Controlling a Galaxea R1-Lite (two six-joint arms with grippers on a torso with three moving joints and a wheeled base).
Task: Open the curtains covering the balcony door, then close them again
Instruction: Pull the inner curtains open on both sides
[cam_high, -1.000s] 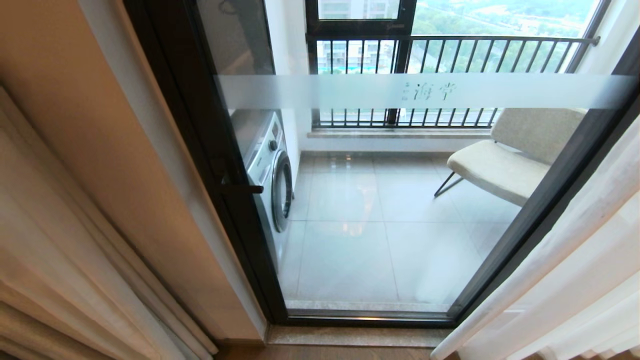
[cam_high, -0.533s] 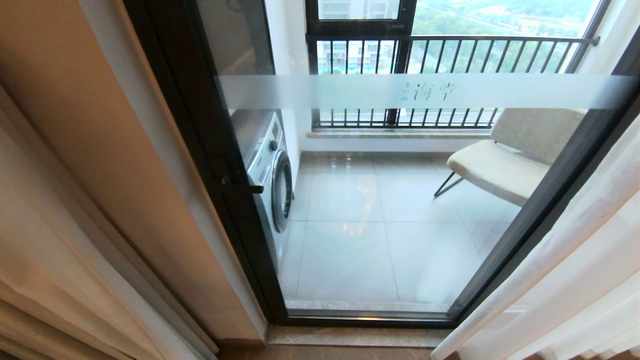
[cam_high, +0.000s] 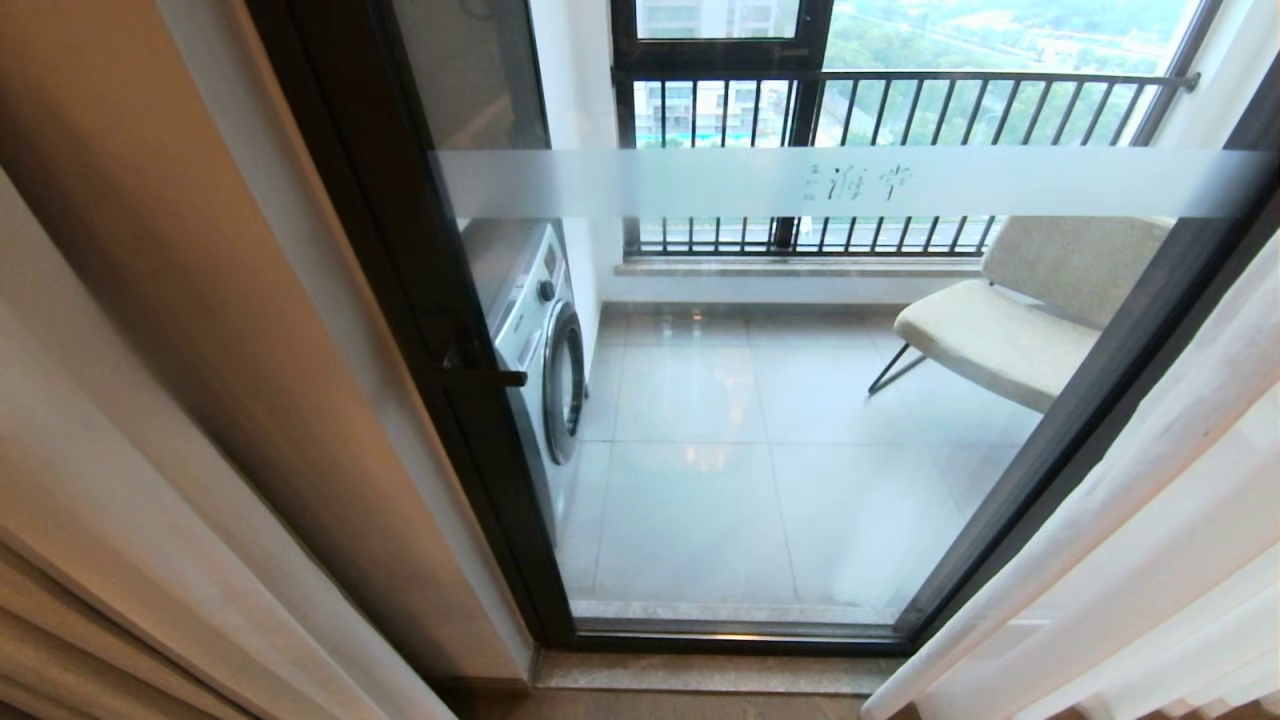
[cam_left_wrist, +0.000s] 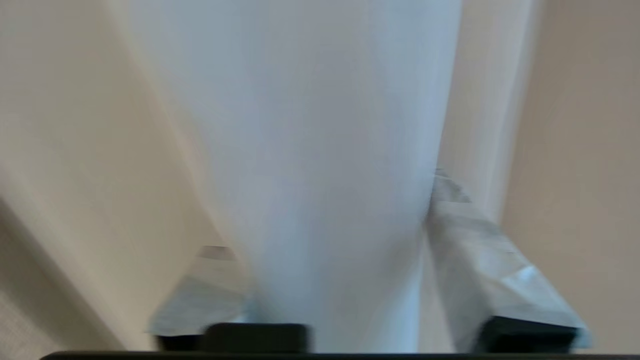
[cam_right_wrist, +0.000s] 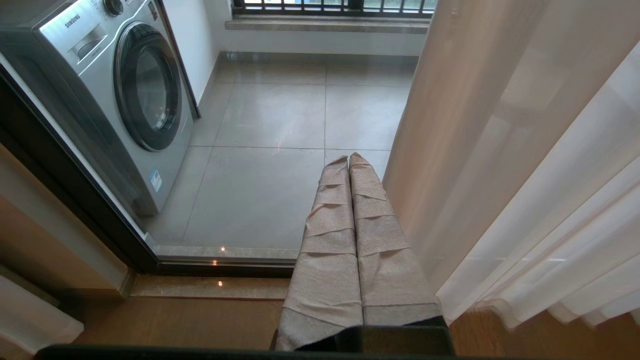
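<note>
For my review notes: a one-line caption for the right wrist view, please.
Right gripper shut and empty, poised before the uncovered balcony door, sheer curtains beside it, washing machine behind the glass.

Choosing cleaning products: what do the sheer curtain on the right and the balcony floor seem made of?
The thin white sheer curtain looks like light woven fabric; the door frame shows faintly through it. The grey balcony floor looks like glazed tile: glossy reflections, straight grout lines.

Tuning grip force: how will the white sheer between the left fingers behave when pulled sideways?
Likely floppy: the sheer hangs in soft folds. Probably light, being see-through by the right wrist view. It may slip out, since the left gripper has its fingers apart around the fold.
</note>
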